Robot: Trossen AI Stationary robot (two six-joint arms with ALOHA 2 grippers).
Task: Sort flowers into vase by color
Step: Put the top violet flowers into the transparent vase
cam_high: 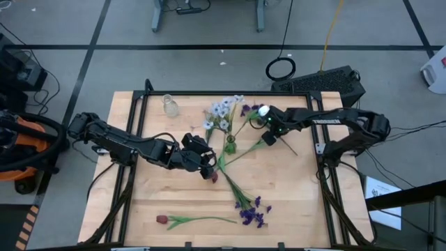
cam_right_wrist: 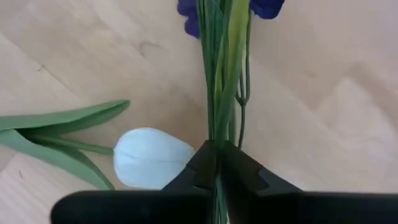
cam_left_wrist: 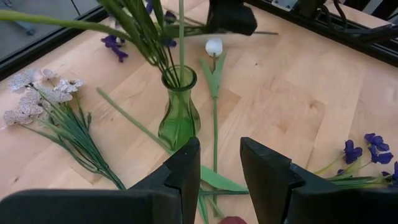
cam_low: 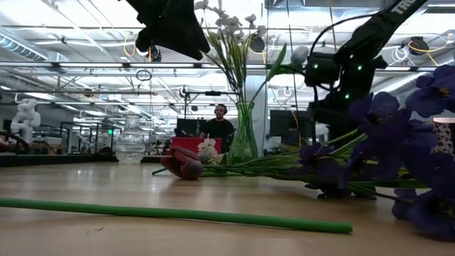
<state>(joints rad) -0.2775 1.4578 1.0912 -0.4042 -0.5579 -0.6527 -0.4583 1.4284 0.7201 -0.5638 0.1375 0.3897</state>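
Wooden table [cam_high: 174, 202] in full view: my sorting is barely begun, I reckon. The green glass vase [cam_high: 230, 146] holds a few pale white-lilac flowers [cam_high: 221, 111]; the clear glass vase [cam_high: 169, 106] at eleven o'clock looks empty. Purple-blue clusters [cam_high: 251, 213] and a dark red tulip [cam_high: 163, 220] lie loose around six. My right gripper [cam_right_wrist: 219, 163] is pressed together on green purple-flower stems [cam_right_wrist: 221, 74], white tulip bud [cam_right_wrist: 152, 158] just beside it. My left gripper [cam_left_wrist: 219, 167] hangs half-spread, the green vase at its twelve.

Green vase [cam_high: 230, 146] mid-table, right tool [cam_high: 263, 118] beside it, left tool [cam_high: 207, 167] near red tulip [cam_high: 162, 219]
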